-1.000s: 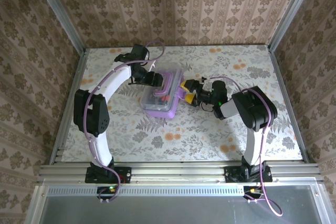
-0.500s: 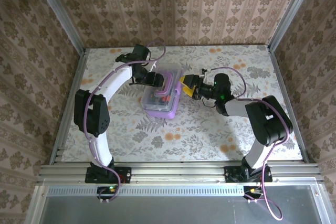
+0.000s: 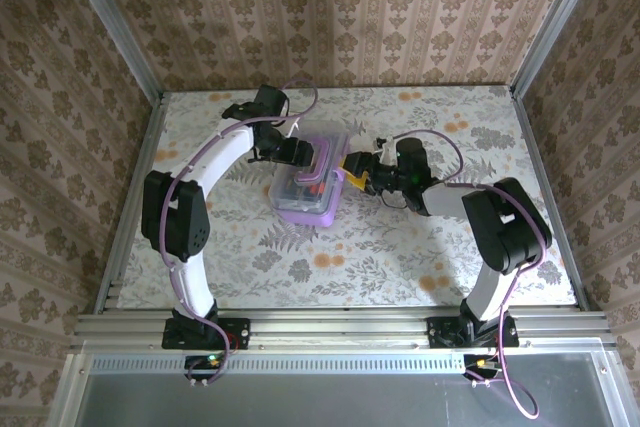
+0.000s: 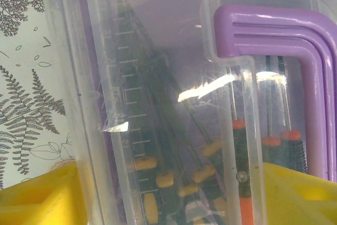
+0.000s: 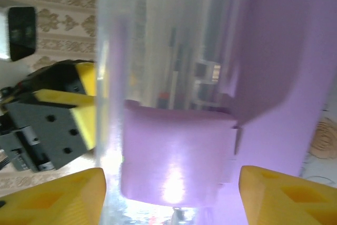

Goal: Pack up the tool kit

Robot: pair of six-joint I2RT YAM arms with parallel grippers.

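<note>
Both grippers at case (image 3: 305, 209), screwdrivers (image 4: 239, 146) inside

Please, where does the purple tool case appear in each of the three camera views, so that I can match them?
Top external: the tool case lies mid-table, slightly left of centre.
Left wrist: it covers most of the frame, its purple handle at upper right.
Right wrist: its purple body covers the right half, a clasp at bottom centre.
Shared landmark: the clear lid with screwdrivers beneath.
</note>
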